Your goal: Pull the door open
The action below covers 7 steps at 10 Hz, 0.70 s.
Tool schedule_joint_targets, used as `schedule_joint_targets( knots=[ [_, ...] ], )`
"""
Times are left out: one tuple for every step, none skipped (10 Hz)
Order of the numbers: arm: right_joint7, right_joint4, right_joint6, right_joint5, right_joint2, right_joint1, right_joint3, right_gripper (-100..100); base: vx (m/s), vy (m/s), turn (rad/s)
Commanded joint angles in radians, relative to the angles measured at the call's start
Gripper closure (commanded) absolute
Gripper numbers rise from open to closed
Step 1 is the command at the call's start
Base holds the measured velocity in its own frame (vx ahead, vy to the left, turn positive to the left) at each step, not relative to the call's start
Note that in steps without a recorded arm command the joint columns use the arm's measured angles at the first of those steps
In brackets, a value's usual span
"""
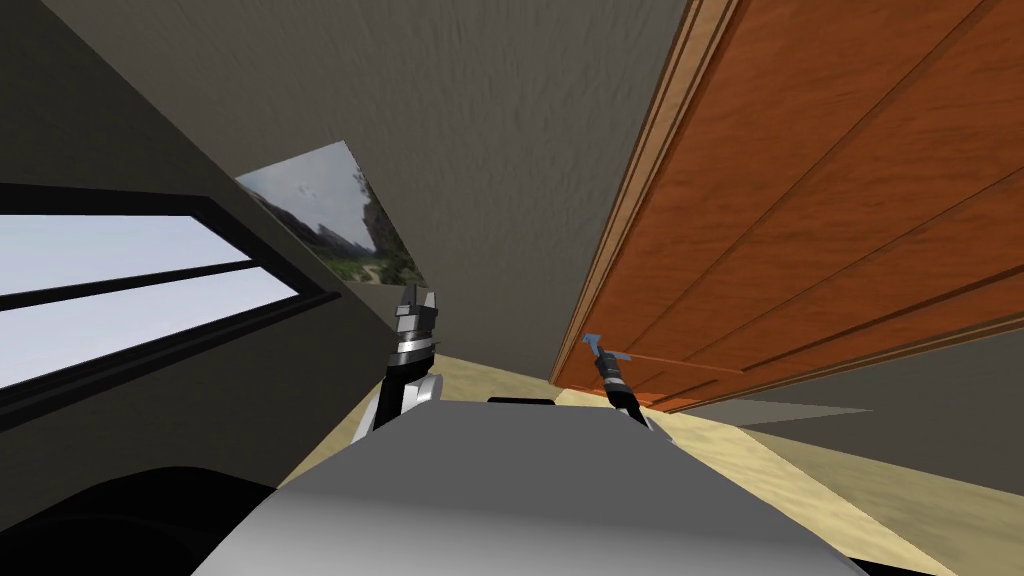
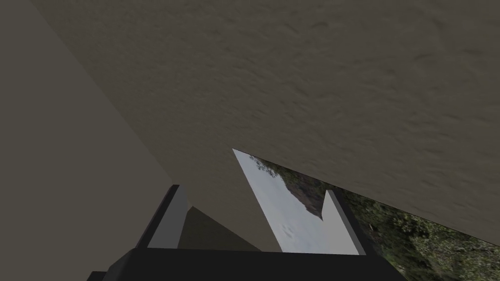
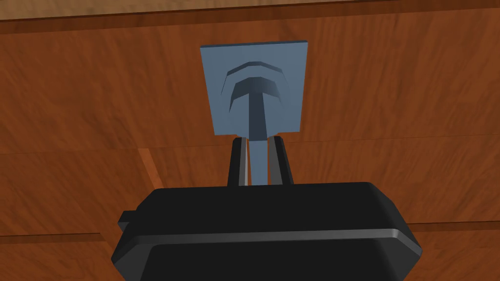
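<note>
Two thin grey fingers [image 3: 239, 163] of the right gripper [image 3: 258, 141] are pressed together on the slate-blue, flat-sided lever handle [image 3: 258, 117], one on each side of its narrow bar, so this hand is clamped on the handle. The lever's long axis runs in line with the fingers. One end springs from a raised, rounded hub. The other end points back toward the gripper's dark box and passes out of sight between the fingers. The hub sits on a square slate-blue backplate [image 3: 288, 68] that lies flat against the reddish-brown, wood-grained door [image 3: 400, 97]. Shallow straight grooves divide the door's face into panels.

In the head view the door [image 1: 850, 190] stands on my right and rises as a broad, warm-toned slab with a streaky grain. A paler, ridged wooden frame [image 1: 655, 160] runs along its near edge. The handle [image 1: 592, 342] shows small and blue low on the door, close to that frame edge, and the right gripper [image 1: 603, 358] reaches up to it on a dark, slender forearm. A pale sandy floor [image 1: 790, 470] lies below the door, and a rough-textured grey wall [image 1: 500, 150] meets the frame.

The left gripper [image 1: 418, 298] is raised in front of that grey wall, well apart from the door. Its blade-like fingers [image 2: 168, 224] stand wide apart with nothing between them.
</note>
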Motion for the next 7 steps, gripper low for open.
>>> schedule_joint_targets(
  knots=[
    [0.000, -0.001, -0.002, 0.000, 0.000, 0.000, 0.000, 100, -0.007, 0.000, 0.000],
    [0.000, -0.001, -0.002, 0.000, 0.000, 0.000, 0.000, 100, 0.000, 0.000, 0.000],
    [-0.013, -0.001, -0.011, 0.005, -0.010, 0.010, 0.011, 100, -0.116, -0.042, 0.090],
    [-0.018, -0.002, -0.015, 0.007, -0.014, 0.014, 0.015, 100, -0.161, -0.038, 0.126],
    [-0.030, -0.003, -0.026, 0.011, -0.024, 0.022, 0.024, 100, -0.189, -0.026, 0.117],
    [-0.043, -0.005, -0.037, 0.016, -0.034, 0.032, 0.034, 100, -0.217, -0.054, 0.153],
    [-0.057, -0.006, -0.049, 0.021, -0.046, 0.042, 0.045, 100, -0.213, -0.068, 0.145]
  ],
)
